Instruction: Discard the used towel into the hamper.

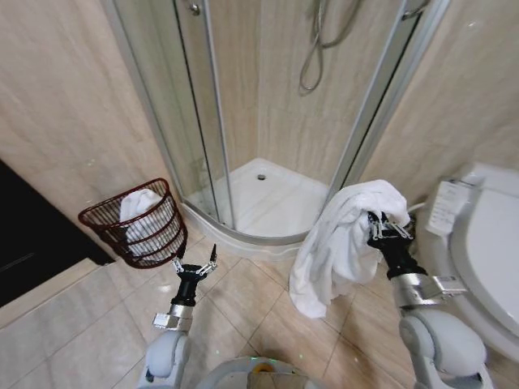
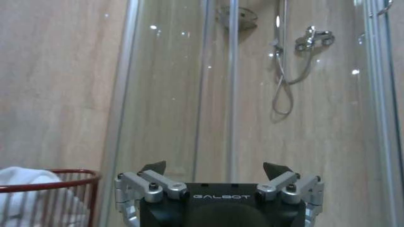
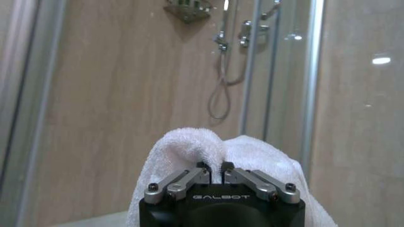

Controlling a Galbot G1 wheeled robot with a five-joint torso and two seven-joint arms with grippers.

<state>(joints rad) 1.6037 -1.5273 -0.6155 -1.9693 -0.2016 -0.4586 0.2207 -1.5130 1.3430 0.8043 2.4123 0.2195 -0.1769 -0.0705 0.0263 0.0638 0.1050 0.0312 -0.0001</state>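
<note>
A white towel (image 1: 340, 243) hangs in folds from my right gripper (image 1: 388, 229), which is shut on its top at the right of the head view, in front of the shower. In the right wrist view the fingertips (image 3: 203, 166) pinch a fold of the towel (image 3: 189, 146). The hamper (image 1: 138, 220), a dark red wire basket, stands on the floor at the left against the wall, and a white cloth (image 1: 139, 209) lies inside it. My left gripper (image 1: 195, 263) is open and empty, just in front of the hamper; the left wrist view catches the hamper's rim (image 2: 50, 182).
A corner shower cabin with glass doors (image 1: 211, 121) and a raised white tray (image 1: 268, 203) fills the middle. A toilet (image 1: 486, 251) stands at the right. A dark doorway (image 1: 32, 235) opens at the left. Tiled floor (image 1: 251, 316) lies between the arms.
</note>
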